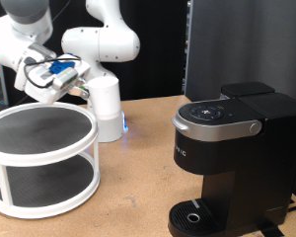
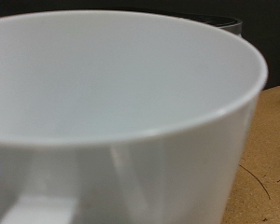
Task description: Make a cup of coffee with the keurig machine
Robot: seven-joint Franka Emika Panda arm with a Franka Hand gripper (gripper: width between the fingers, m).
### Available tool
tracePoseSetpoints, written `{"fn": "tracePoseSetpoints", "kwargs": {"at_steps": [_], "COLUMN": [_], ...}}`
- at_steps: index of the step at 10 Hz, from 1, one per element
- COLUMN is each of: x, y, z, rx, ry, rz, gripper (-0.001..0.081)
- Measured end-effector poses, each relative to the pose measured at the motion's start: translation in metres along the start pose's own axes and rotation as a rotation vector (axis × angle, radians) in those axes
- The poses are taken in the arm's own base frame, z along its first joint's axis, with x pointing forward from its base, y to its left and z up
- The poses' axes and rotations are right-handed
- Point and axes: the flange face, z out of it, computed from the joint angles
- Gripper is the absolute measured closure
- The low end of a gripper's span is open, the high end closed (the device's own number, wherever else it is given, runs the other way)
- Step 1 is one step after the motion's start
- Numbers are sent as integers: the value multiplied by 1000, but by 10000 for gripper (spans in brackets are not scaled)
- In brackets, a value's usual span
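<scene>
The wooden table (image 1: pixel 128 197) carries a white two-tier round shelf (image 1: pixel 41 158) below the gripper (image 1: pixel 86 89), and the keurig machine (image 1: pixel 232 163) well apart from it.

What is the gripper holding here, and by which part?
The gripper is at the cup's upper side, but whether its fingers actually clamp it cannot be told.

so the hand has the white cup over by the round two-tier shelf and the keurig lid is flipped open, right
Not quite. The hand is at the white cup beside the round two-tier shelf, but the keurig machine has its lid down and closed, the silver handle lying flat around the top. The exterior view shows this.
</scene>
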Motion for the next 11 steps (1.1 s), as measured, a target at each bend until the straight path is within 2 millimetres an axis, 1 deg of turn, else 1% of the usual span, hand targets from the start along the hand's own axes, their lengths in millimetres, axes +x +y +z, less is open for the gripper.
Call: {"fn": "tracePoseSetpoints", "kwargs": {"at_steps": [3,5,6,8,11], "x": [26,38,42,46,45], "y": [-12,-21,-25,-26,-25], "z": [43,71,81,94,94], "rx": [-45,-60,-73,-96,-78], "ry": [35,43,48,39,39], "rz": [13,15,16,18,22], "gripper": [738,738,738,740,740]}}
